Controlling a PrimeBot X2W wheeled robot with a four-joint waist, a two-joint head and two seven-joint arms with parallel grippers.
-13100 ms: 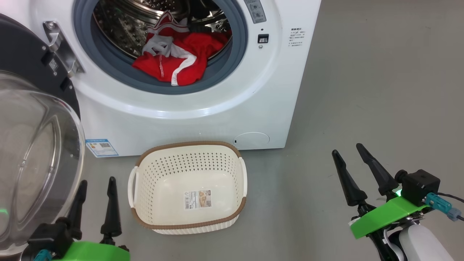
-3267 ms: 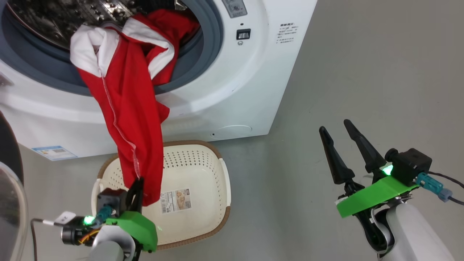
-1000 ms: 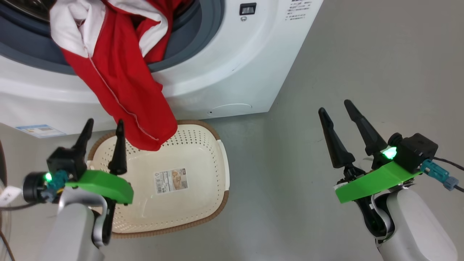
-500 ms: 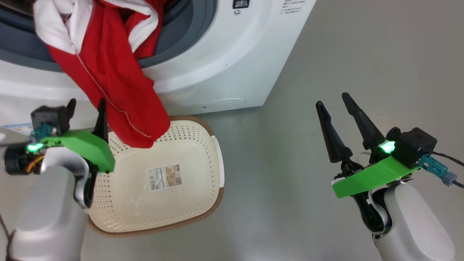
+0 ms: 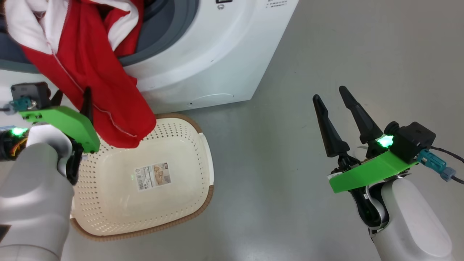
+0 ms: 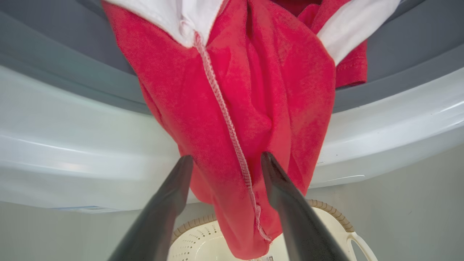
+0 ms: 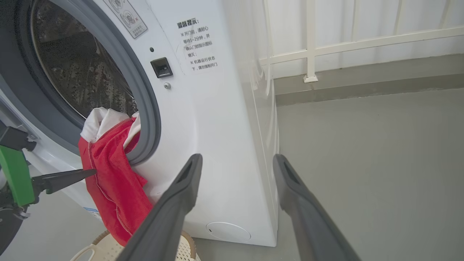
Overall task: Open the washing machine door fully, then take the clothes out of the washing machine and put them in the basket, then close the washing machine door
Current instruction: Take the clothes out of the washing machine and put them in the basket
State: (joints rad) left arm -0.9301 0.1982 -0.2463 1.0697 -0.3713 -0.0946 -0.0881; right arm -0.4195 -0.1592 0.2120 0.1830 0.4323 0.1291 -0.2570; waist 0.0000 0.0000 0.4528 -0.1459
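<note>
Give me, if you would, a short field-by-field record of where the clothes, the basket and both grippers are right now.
clothes: red with white trim, hanging out of the washing machine and down its front, with the lower end over the basket's rear edge
basket: on the floor before the machine; no garment lies inside, and a paper label is on its bottom
left gripper: open, pointing at the hanging fabric, not closed on it
right gripper: open, empty, above the floor

We are showing pale grey forearms [image 5: 409, 217], our left gripper [image 5: 72, 92] and right gripper [image 5: 328, 92] each wearing a bright green plate [image 5: 366, 172], a black camera block [image 5: 413, 139] with a teal plug [image 5: 431, 165], a glowing green lamp [image 5: 384, 141] and two tapering black fingers [image 5: 326, 127].
</note>
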